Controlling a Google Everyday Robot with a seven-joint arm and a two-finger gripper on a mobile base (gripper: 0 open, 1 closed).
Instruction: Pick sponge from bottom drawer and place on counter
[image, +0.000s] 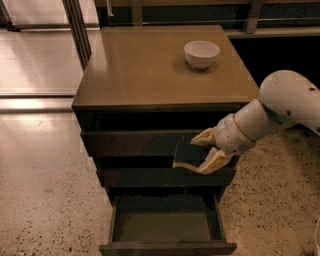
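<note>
Dark-topped sponge (194, 151) is out of the bottom drawer (167, 247), held in the jaws of your gripper (185, 154) by the upper drawers (130, 143); counter surface (150, 70) placement remains.

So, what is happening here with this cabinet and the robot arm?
The robot's single arm is handling a sponge. Its tool is shut on the sponge and holds it in front of the upper drawer fronts, above the open bottom drawer. The sponge is not yet on the counter, where a white bowl sits toward the far right.
</note>
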